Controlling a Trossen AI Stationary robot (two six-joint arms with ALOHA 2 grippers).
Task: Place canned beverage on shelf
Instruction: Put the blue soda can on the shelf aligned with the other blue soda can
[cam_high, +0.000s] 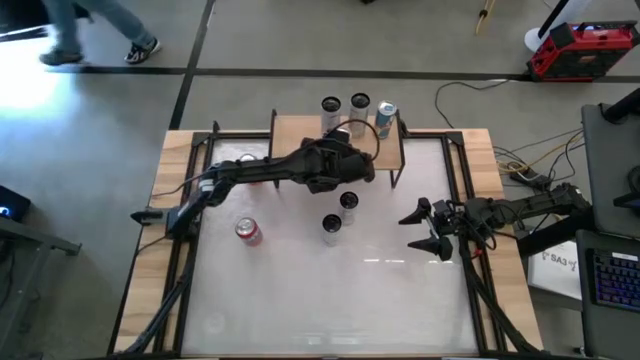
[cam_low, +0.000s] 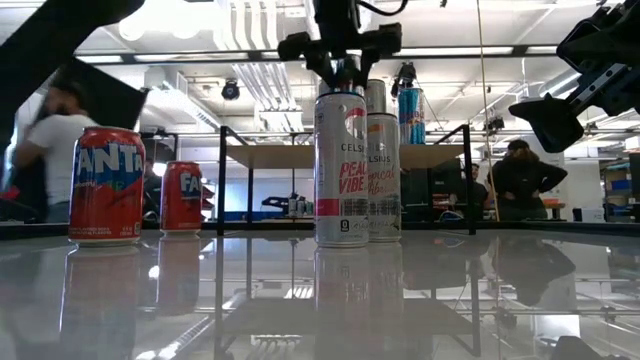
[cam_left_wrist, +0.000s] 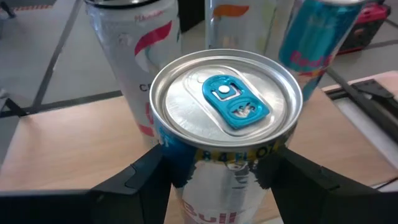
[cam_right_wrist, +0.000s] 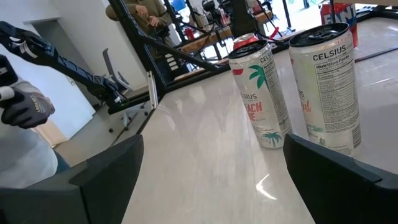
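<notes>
Left wrist view: a blue-and-silver can (cam_left_wrist: 227, 124) with a blue pull tab is seen clamped between the left gripper's (cam_left_wrist: 217, 177) two dark fingers, taken on the sides just under the rim, with the tan shelf top (cam_left_wrist: 68, 143) beneath and behind it; whether its base is resting on the wood or hanging just above cannot be told. Three more cans stand close behind it at the far edge of the shelf, seen in the high view as two black lids (cam_high: 331, 104) (cam_high: 359, 101) and a blue can (cam_high: 386, 118). The held can is judged stiff in the wall yet easily dented if squeezed hard, smooth and somewhat slippery, and moderately heavy if full; a hold across the body near the top, as here, is thought sound, provided it is kept upright. In the high view the left gripper (cam_high: 345, 158) is reached over the shelf (cam_high: 290, 130) from the left. On the worktop (cam_high: 300, 300) just in front of the shelf two tall white cans (cam_high: 349, 203) (cam_high: 332, 226) stand close together, and a red can (cam_high: 248, 231) is set apart to their left. The right gripper (cam_high: 425, 228) waits over the worktop's right side, its fingers held apart and nothing between them
</notes>
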